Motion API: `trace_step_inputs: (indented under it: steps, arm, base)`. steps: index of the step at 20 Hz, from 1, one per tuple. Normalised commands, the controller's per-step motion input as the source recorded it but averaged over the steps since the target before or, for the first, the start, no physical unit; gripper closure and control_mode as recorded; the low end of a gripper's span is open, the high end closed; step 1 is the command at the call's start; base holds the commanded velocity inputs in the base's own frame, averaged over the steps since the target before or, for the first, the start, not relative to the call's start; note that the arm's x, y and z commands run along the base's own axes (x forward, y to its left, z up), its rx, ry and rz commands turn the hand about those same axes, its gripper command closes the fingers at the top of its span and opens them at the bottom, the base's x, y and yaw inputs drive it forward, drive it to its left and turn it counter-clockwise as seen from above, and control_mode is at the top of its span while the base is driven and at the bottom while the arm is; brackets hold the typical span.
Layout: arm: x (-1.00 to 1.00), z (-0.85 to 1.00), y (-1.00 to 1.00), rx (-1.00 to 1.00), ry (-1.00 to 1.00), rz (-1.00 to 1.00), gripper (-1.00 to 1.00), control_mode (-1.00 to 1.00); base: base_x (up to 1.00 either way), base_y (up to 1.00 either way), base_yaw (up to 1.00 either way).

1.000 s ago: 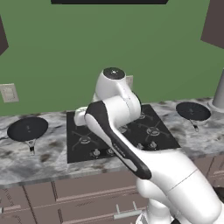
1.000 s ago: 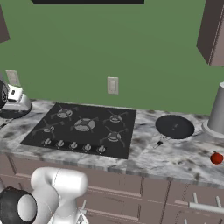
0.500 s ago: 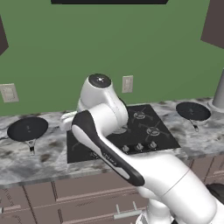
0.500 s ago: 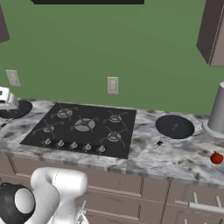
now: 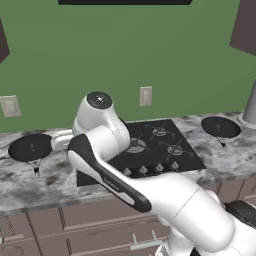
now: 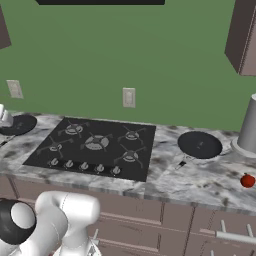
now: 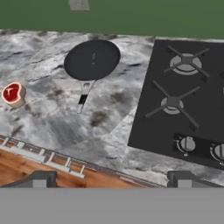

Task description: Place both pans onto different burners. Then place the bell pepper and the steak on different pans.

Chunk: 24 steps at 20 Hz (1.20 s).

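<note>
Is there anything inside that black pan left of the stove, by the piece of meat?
Nothing: the left pan shows a bare dark bottom, resting on the marble counter with its handle toward the front edge. The steak lies apart on the counter beside it. The counter beneath the pan is covered.

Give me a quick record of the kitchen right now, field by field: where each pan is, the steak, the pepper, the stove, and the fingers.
left pan: on the counter left of the cooktop, handle toward the counter's front edge
right pan: on the counter right of the cooktop
steak: on the counter, left of the left pan, apart from it
bell pepper: red, on the counter, front right of the right pan
cooktop: all burners bare
fingers: open, holding nothing
</note>
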Motion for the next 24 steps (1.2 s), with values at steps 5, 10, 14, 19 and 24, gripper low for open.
trace_step_inputs:
  steps: [5,10,14,19,24]
  arm:
    - [0.21,-0.23,0.49,0.03,0.0,-0.03,-1.0,-1.0]
    - [0.26,-0.35,0.3,0.02,0.03,0.0,-1.0,-1.0]
    - [0.32,-0.23,0.22,0.05,0.1,-0.01,-1.0,-1.0]
    - [0.32,-0.05,0.34,0.01,0.09,0.0,-1.0,-1.0]
    - [0.23,-0.03,0.42,-0.02,0.06,-0.01,-1.0,-1.0]
  base:
    - [0.0,0.0,0.0]
    - [0.0,0.0,0.0]
    - [0.0,0.0,0.0]
    - [0.0,0.0,0.0]
    - [0.0,0.0,0.0]
